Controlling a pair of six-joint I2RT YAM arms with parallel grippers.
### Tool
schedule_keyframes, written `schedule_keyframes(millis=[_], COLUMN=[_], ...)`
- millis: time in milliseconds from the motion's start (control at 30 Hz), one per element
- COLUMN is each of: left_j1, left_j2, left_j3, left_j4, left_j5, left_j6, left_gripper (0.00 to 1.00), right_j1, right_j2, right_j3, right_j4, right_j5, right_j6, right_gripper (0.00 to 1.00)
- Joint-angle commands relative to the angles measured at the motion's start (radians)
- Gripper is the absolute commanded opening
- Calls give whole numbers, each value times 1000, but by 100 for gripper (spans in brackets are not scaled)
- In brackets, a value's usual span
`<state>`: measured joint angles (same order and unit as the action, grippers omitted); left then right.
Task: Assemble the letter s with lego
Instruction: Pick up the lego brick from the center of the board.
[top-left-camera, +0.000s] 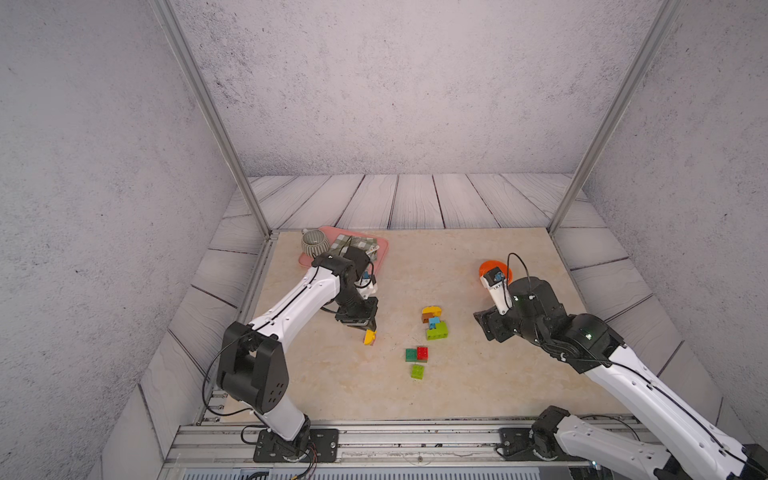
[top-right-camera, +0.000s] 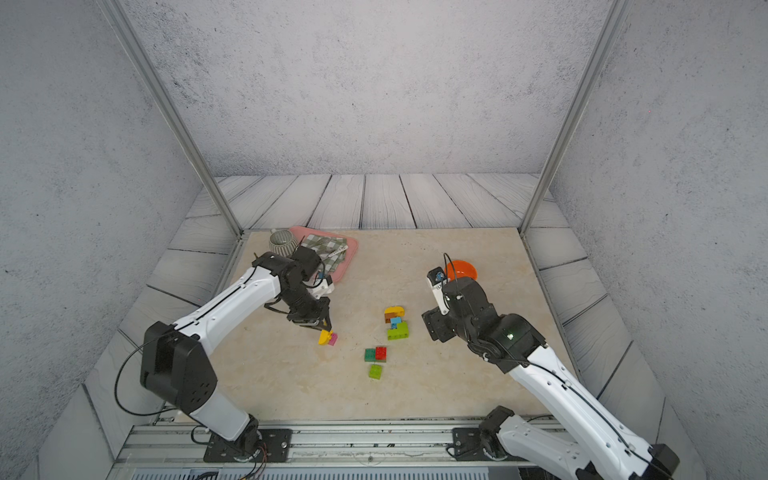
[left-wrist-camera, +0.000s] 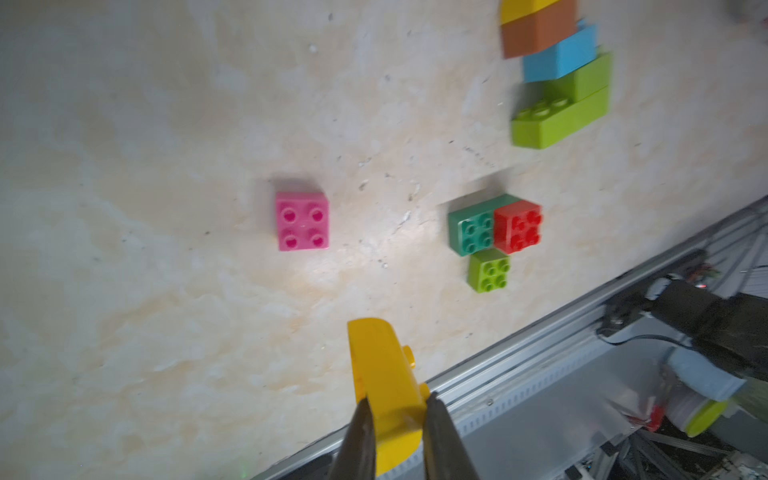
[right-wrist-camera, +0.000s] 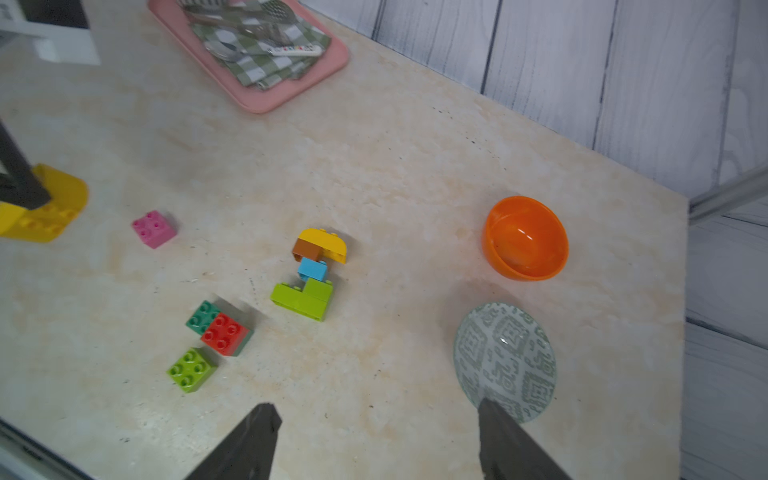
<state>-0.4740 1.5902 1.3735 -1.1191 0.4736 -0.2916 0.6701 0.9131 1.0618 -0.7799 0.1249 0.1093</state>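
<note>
Several joined plastic bricks (top-left-camera: 434, 323), yellow, brown, blue and lime, form a partial S stack. Near that stack a dark green, red and lime square trio (top-left-camera: 417, 360) and a pink square brick (left-wrist-camera: 302, 221) lie loose, so most of the assembly appears to remain. Left claw (left-wrist-camera: 399, 402) grips a curved yellow brick (left-wrist-camera: 382, 365) well apart from the stack; right claw (right-wrist-camera: 376, 408) stands wide and empty; no legible writing.

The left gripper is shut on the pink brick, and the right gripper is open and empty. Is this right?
Not quite. The left gripper is shut on a yellow brick, not the pink brick, which lies free on the table; the left wrist view shows it. The right gripper is indeed open and empty.
</note>
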Motion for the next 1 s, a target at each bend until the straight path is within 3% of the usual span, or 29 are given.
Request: schedule_keyframes(millis=[0, 133, 267, 500, 967], left_j1=[-45, -103, -164, -210, -218], left_j2=[-63, -156, -155, -125, -157], left_j3=[-75, -184, -200, -203, -218], left_j4=[244, 593, 693, 779, 804], left_j5=[187, 223, 157, 176, 218], left_j6=[-185, -409, -470, -520, -549], left_gripper=[13, 14, 14, 14, 13], right_j1=[-3, -2, 18, 22, 21], right_j2=[-36, -23, 20, 126, 219], right_j3=[-69, -195, -269, -234, -173], right_j4=[192, 424, 599, 615, 525], right_j5=[-270, -442, -510, -567, -535], right_j6=[113, 331, 467, 470, 318], right_gripper=[83, 83, 84, 85, 82])
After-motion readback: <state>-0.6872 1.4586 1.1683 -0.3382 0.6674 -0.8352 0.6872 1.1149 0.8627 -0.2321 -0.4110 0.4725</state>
